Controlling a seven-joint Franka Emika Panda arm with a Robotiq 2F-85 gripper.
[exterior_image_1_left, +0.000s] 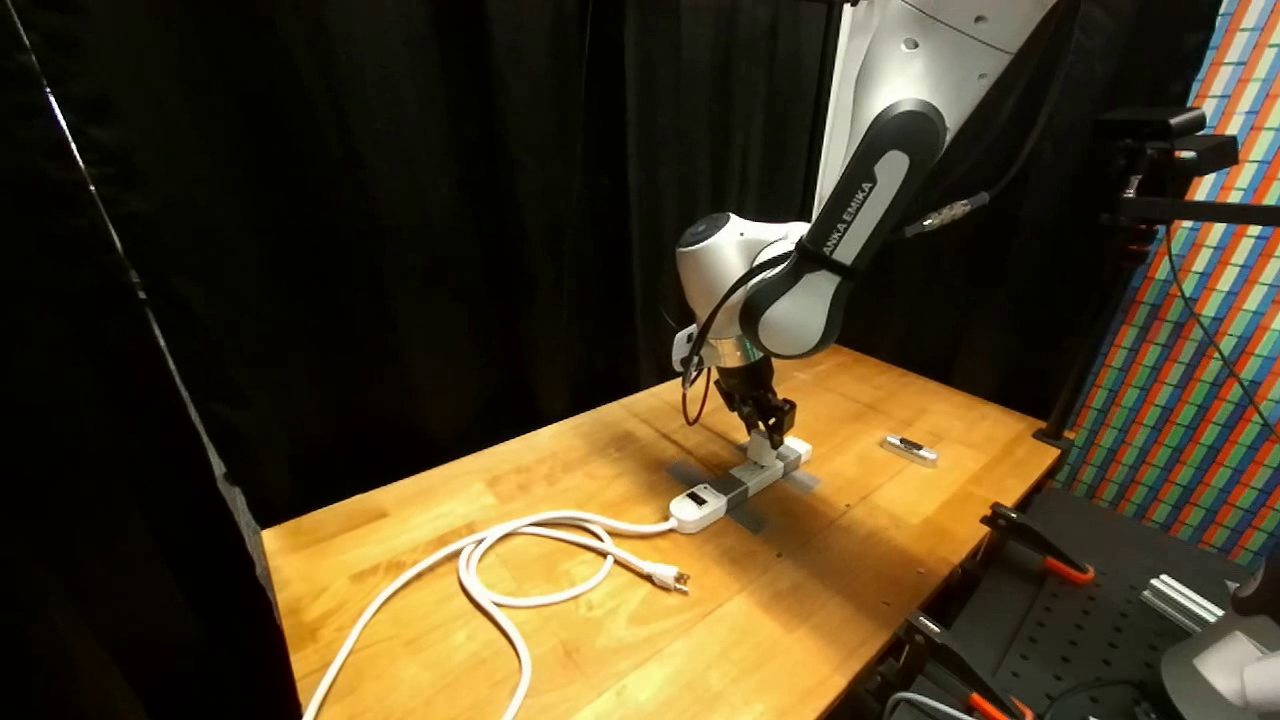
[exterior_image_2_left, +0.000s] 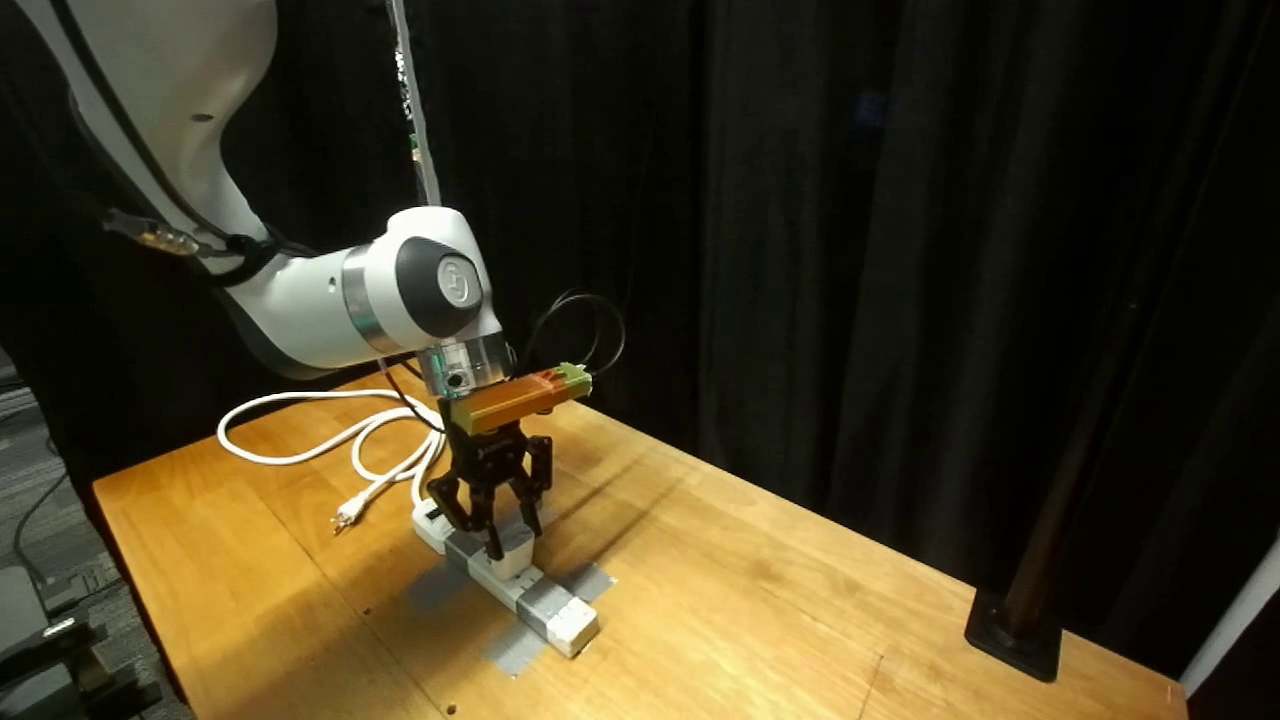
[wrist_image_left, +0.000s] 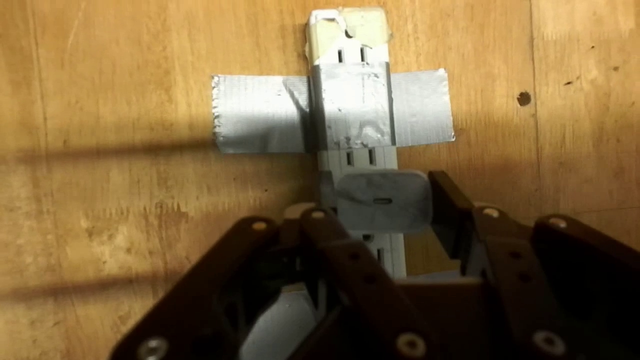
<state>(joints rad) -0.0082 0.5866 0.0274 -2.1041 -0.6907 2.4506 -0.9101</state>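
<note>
A white charger block with a small slot in its top face sits between the two fingers of my gripper. Both pads meet its sides in the wrist view. Under it lies a white power strip, taped to the wooden table. In both exterior views the gripper points down at a tilt, and the block is on or just over the strip. The block's underside is hidden, so I cannot tell whether its prongs are in a socket.
Grey tape holds the strip down. Its white cord loops over the table, with a loose plug. A small white-and-black object lies to one side. Orange-handled clamps grip the table edge, and a black post base stands at a corner.
</note>
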